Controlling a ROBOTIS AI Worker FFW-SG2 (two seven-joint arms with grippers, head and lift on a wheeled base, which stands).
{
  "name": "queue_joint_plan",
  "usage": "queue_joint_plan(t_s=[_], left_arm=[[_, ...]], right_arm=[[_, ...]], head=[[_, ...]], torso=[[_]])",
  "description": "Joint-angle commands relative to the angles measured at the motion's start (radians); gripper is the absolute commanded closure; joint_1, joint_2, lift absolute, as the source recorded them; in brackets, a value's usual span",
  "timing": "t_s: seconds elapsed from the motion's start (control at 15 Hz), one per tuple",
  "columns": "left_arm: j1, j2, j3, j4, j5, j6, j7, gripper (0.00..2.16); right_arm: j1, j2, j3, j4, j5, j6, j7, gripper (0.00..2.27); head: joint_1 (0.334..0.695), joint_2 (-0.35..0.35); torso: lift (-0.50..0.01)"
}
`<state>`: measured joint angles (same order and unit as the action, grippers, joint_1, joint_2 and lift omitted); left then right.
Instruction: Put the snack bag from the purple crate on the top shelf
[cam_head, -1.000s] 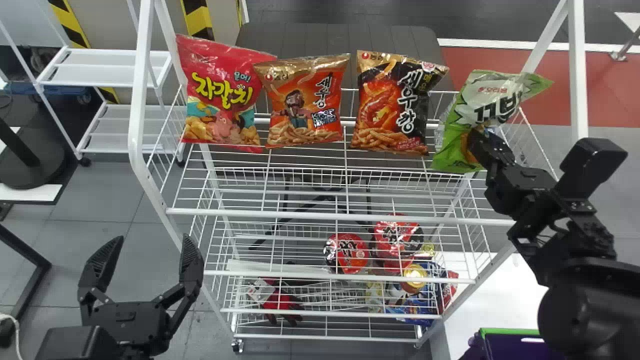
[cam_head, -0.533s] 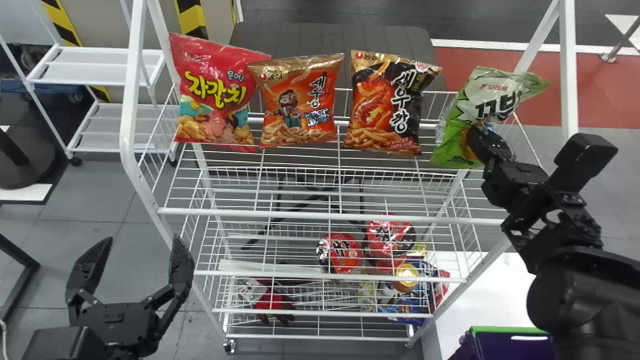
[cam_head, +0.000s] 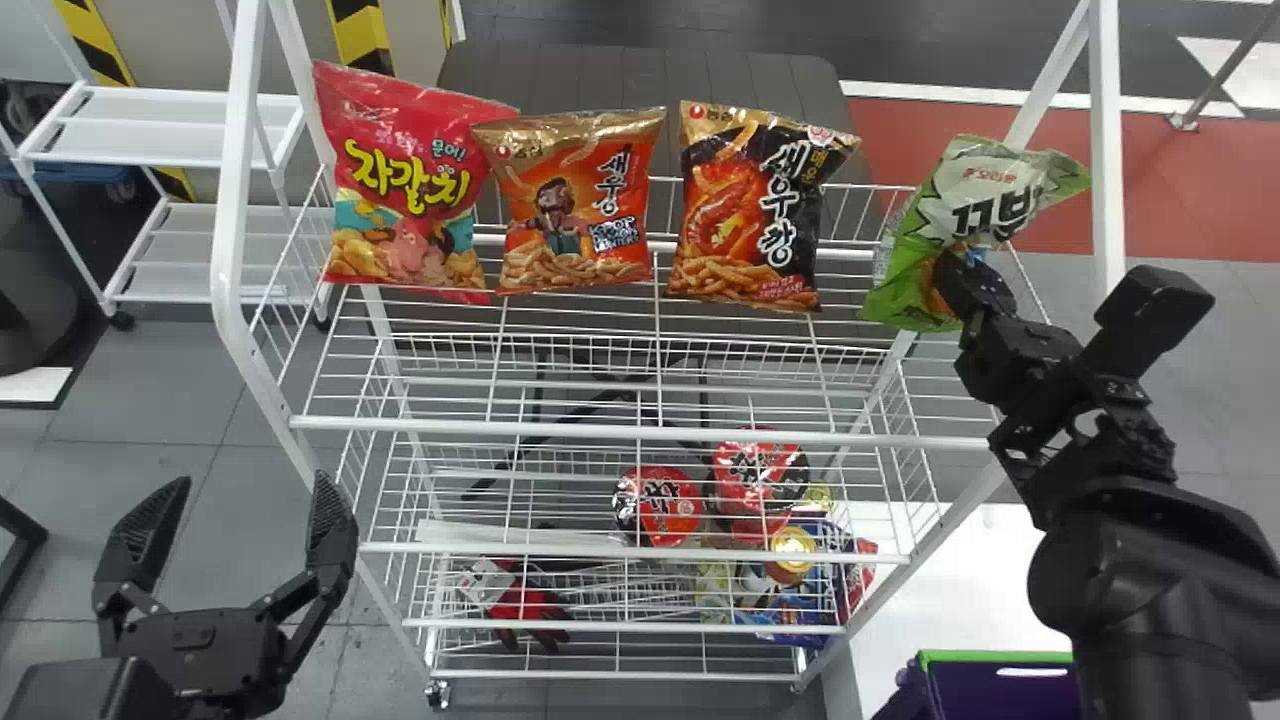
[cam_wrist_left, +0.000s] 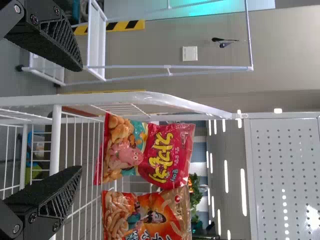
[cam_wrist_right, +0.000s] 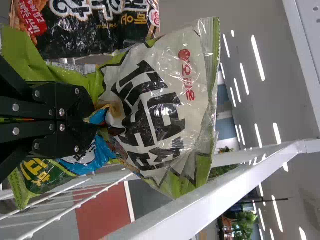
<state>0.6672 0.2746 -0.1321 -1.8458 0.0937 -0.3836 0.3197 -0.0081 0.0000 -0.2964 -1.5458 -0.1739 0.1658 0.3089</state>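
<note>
At the right end of the top shelf (cam_head: 560, 430), my right gripper (cam_head: 962, 290) is shut on the green snack bag (cam_head: 985, 195), which leans over to the right. In the right wrist view the gripper (cam_wrist_right: 92, 122) pinches the front of the green bag (cam_wrist_right: 160, 105), and the wrapper bunches around the fingers. My left gripper (cam_head: 235, 510) is parked at the lower left, its fingers wide apart with nothing between them; the left wrist view has the gripper (cam_wrist_left: 80, 120) beside the rack. The purple crate (cam_head: 1000, 690) stands at the bottom right.
A red bag (cam_head: 405, 190), an orange bag (cam_head: 578, 205) and a black bag (cam_head: 755, 215) stand in a row along the top shelf's back. The rack's white right post (cam_head: 1105, 150) rises close to the right arm. Cups and packets occupy lower shelves.
The rack, bags and crate have all shifted left in the head view. My right gripper keeps its hold on the green bag, which now stands slightly farther from the black bag.
</note>
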Motion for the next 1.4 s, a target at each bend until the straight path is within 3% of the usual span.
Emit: queue_joint_plan(t_s=[0.0,0.4,0.53,0.67,0.73,0.8,0.87,1.33], left_arm=[[0.0,0.0,0.006,0.005,0.006,-0.001,-0.002,0.12],[-0.011,0.0,0.022,0.02,0.02,-0.004,-0.008,0.12],[-0.02,0.0,0.026,0.033,0.029,-0.004,-0.011,0.12],[-0.028,0.0,0.026,0.037,0.032,-0.004,-0.013,0.12],[-0.031,0.0,0.026,0.037,0.034,-0.001,-0.014,0.12],[-0.034,-0.002,0.026,0.04,0.035,0.003,-0.018,0.12],[-0.038,-0.002,0.026,0.043,0.038,0.003,-0.019,0.12],[-0.044,-0.005,0.026,0.051,0.04,0.009,-0.021,0.12]], right_arm=[[-0.023,0.001,0.0,0.03,0.007,-0.016,-0.005,2.25],[-0.079,0.001,0.023,0.116,0.02,-0.044,-0.039,2.23],[-0.095,0.001,0.025,0.136,0.024,-0.044,-0.04,2.07],[-0.101,0.001,0.028,0.145,0.025,-0.056,-0.039,1.42],[-0.101,0.001,0.031,0.145,0.025,-0.056,-0.039,0.56],[-0.102,0.001,0.033,0.145,0.024,-0.056,-0.039,0.08],[-0.104,0.001,0.033,0.145,0.024,-0.053,-0.039,0.0],[-0.084,0.001,0.045,0.125,0.02,-0.05,-0.036,0.05]], head=[[0.695,-0.079],[0.695,-0.064],[0.695,-0.056],[0.695,-0.05],[0.695,-0.048],[0.695,-0.046],[0.695,-0.045],[0.695,-0.037]], torso=[[0.0],[0.0],[0.0],[0.0],[0.0],[0.0],[0.0],[0.0]])
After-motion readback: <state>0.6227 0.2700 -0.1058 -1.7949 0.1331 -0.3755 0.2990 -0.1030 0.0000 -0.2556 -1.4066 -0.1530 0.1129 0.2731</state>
